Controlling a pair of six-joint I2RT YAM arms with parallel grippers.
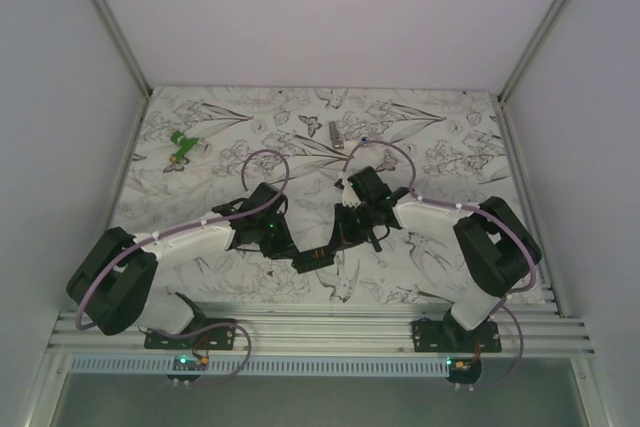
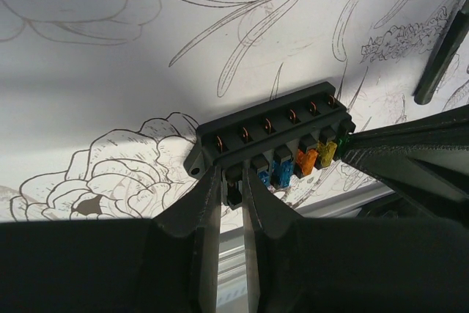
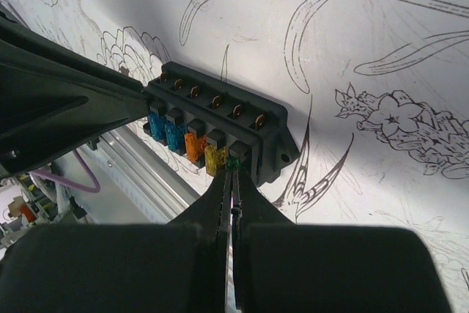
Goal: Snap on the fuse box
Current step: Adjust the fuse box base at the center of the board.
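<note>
**First:** What is the room like?

**Second:** A white-walled booth. The table (image 1: 450, 137) is printed all over with outline flowers and butterflies. The left arm (image 1: 190, 237) and the right arm (image 1: 440, 212) lean in from the near edge and meet in the middle.

**First:** And the fuse box?

**Second:** The fuse box (image 1: 318, 257) is a small black block between the two arms, close to the front rail (image 1: 320, 332). It looks lifted clear of the table, though I can't be sure. One face shows a row of coloured fuses (image 3: 187, 137): two blue, orange, yellow, green.

**First:** Who holds it?

**Second:** The left gripper (image 2: 231, 179), set narrow, is clamped on one end. I read that as bracing, so the box cannot slide when pushed.

**First:** The other?

**Second:** The right gripper (image 3: 233, 174) is pinched fully closed, its tips at the green fuse (image 3: 234, 160) on the opposite end. Whether it grips that fuse or only presses it, I cannot tell. Closed tips make a firm point for seating a part.

**First:** Anything else about?

**Second:** A green object (image 1: 182, 147) and a small grey piece (image 1: 333, 132) lie well apart, towards the back.
</note>
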